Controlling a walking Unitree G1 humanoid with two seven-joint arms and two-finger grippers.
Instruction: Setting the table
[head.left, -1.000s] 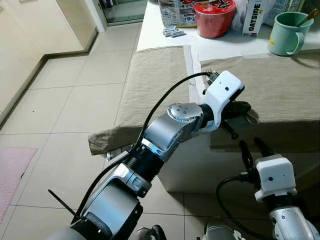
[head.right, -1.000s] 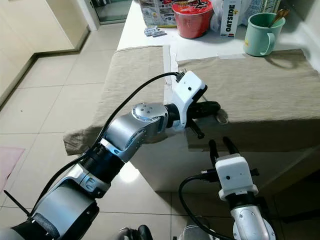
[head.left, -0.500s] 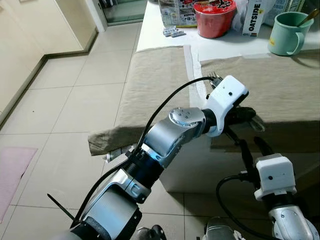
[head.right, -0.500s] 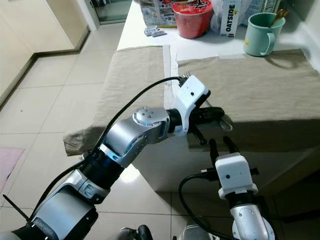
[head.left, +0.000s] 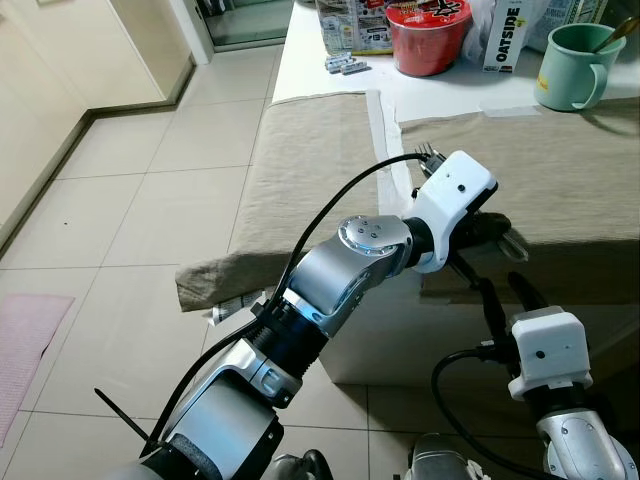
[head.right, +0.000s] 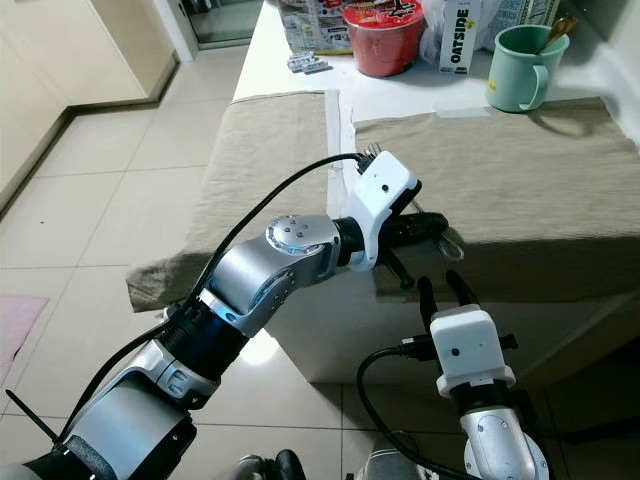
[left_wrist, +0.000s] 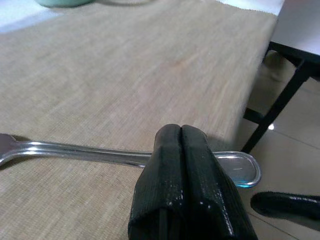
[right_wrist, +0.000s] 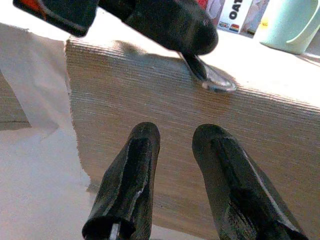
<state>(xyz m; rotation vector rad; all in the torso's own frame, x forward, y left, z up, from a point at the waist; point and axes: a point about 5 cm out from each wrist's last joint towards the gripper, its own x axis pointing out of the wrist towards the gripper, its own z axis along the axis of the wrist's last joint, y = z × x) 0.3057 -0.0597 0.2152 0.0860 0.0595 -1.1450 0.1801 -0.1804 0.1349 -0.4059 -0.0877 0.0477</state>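
Fork placement at the desk edge

Fork lies flat on the beige cloth, its rounded handle end right at the near edge of the desk. My left fingers are pressed together over the handle; whether they pinch it or only rest on top of it, I cannot tell. To do this well I judge I should slide or set it further in from the edge, parallel to the cloth's border, and lift away straight so it does not tip off.

My right fingers sit apart, holding nothing, below the desk edge just under the fork's handle, close to where it could fall.

At the back of the desk stand a green mug with a spoon in it, a red noodle cup and an oat-milk carton, all well apart from the fork. White tape runs between two cloths.
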